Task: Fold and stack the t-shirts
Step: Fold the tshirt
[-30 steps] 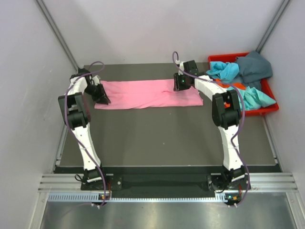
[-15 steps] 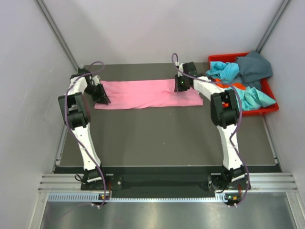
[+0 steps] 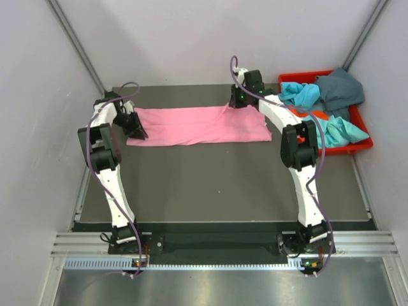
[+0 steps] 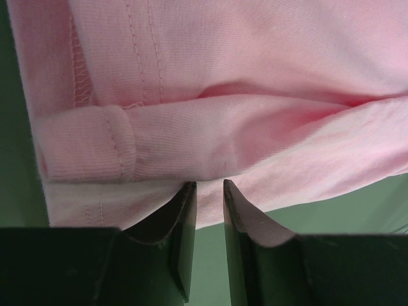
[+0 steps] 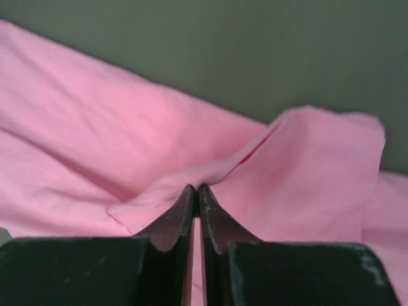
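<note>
The left end effector [image 4: 210,188] is sitting narrow at the left hem of the shirt [image 3: 191,125], grip unclear. Looking soft and limp, the shirt is lying across the far bench [image 3: 210,185]; edges suit gripping. The right end effector [image 5: 196,191] is pinching its far-right edge.

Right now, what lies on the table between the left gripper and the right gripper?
The pink t-shirt fills that stretch, lying lengthwise from the left gripper to the right gripper. The top view shows it.

The pink t-shirt [image 3: 191,125] lies folded in a long band on the tabletop [image 3: 210,185]. The other t-shirts [image 3: 299,94], turquoise, teal-grey and orange, sit heaped in the red bin [image 3: 363,146].
</note>
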`<state>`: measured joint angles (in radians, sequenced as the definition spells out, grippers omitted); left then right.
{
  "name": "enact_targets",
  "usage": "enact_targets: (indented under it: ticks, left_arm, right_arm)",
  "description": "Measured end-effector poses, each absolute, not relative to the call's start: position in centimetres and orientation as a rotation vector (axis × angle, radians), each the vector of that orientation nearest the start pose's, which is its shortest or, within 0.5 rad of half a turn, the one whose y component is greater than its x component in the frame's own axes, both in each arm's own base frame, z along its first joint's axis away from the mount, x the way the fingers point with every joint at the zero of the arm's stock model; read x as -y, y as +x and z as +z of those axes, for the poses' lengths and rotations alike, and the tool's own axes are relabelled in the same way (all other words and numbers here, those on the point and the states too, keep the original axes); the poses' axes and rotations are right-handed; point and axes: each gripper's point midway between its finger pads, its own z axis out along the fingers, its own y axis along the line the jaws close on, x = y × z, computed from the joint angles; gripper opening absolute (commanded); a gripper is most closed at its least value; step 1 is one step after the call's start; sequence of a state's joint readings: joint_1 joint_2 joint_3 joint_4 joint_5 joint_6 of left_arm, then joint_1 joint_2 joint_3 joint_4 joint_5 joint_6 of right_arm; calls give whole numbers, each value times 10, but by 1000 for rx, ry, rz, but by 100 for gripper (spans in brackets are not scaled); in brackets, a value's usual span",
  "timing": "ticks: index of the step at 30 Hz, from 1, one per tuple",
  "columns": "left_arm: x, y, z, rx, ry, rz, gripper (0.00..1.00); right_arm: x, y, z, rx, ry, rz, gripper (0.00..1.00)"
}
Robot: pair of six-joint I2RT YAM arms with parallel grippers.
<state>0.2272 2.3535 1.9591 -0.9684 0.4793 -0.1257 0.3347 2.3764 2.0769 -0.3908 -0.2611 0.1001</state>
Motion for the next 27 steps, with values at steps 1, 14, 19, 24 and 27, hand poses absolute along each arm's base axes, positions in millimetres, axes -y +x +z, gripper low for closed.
enact_targets:
  ticks: [1,14,19,24,27]
  left_arm:
    - [-21,469,31,-2804,-426,-677,29]
    - [-20,470,42,-2789,-347,-660,59]
    - [-23,484,78,-2704,-294,-629,61]
    - [-31,489,113,-2626,-275,-600,62]
    - [-43,489,115,-2618,-303,-577,62]
  right_arm:
    - [-255,577,102,-2225,-406,536,20]
    - [-279,581,91,-2204,-431,602,61]
    - [-258,563,95,-2251,-420,560,62]
    - [-224,554,121,-2246,-388,500,62]
    - [-205,552,129,-2245,-360,476,62]
